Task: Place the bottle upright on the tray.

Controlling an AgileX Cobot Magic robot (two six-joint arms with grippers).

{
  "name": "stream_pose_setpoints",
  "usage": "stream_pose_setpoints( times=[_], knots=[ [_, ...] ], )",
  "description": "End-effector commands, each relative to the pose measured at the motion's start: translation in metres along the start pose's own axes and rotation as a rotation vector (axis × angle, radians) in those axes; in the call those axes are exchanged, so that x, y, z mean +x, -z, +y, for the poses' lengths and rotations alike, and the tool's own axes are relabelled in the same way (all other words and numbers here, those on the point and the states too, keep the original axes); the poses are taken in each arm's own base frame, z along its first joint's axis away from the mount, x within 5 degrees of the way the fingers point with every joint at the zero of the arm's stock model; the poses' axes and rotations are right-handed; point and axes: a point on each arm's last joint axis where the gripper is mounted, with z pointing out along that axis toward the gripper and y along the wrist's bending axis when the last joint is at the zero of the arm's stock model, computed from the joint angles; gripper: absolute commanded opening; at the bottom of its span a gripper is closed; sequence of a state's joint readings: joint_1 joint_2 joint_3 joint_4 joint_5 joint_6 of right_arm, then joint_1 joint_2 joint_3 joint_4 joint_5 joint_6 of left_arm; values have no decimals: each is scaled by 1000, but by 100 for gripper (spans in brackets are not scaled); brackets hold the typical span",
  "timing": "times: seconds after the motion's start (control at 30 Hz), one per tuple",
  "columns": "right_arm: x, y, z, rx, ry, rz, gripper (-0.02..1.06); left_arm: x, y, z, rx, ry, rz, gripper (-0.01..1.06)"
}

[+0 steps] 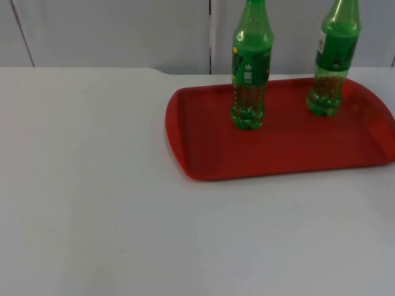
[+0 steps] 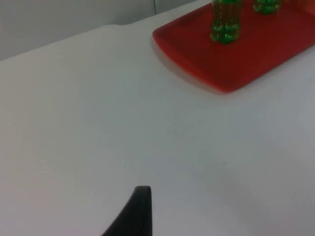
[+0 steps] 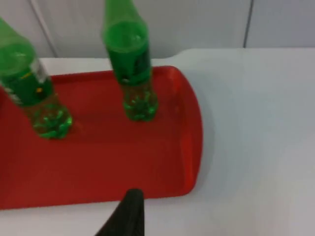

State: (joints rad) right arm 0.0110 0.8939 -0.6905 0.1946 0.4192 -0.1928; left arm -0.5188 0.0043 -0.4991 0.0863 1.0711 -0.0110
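White table [image 1: 92, 203] fills most of the scene, ends at the grey partition wall [image 1: 111, 31] on the far side. Red tray [image 1: 203, 160] lies flat at the far right, long side running left-right, its right end cut by the pic edge in the top view.

Two green bottles on the tray, both upright. Left bottle [image 1: 250, 68] stands near the tray's middle, a bit to the far side; right bottle [image 1: 334, 58] stands well apart from it, toward the far right rim. Both rest on their bases on the tray floor, long axes vertical, caps out of shot. Neither is tipped or lying down.

Left gripper [image 2: 140, 211]: one black fingertip visible in the left wrist view, above bare table, tray well off to its far right. Can't tell if the jaws are open or closed; nothing seen held. Right gripper [image 3: 129, 214]: one black fingertip visible in the right wrist view, just on the near side of the tray's near rim, both bottles beyond it on the far side. Jaw state also can't tell; nothing seen held.

Judgement: right arm is much the nearer to tray and bottles; left arm waits over open table. With both bottles standing on the tray, the task looks done, so prob. no grasp left, only retreat w/o bumping a bottle.
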Motion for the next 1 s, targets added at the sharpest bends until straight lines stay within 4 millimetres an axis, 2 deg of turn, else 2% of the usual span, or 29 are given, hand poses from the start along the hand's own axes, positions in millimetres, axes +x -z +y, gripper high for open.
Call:
stream_pose_setpoints(
  times=[0.0,0.23,0.27,0.57,0.77,0.9,0.97],
  knots=[
    [1,13,4,-37,33,-16,105,1,0,-1,8,-1,3,105],
    [6,56,15,-109,134,-81,105,1,0,-1,8,-1,3,105],
    [6,56,15,-109,134,-81,105,1,0,-1,8,-1,3,105],
    [23,107,24,-153,167,-163,105,1,0,-1,8,-1,3,105],
    [37,124,30,-216,252,-199,105,1,0,-1,8,-1,3,105],
    [65,133,30,-262,322,-183,105,1,0,-1,8,-1,3,105],
    [71,134,28,-251,298,-175,105,1,0,-1,8,-1,3,105]
  ],
)
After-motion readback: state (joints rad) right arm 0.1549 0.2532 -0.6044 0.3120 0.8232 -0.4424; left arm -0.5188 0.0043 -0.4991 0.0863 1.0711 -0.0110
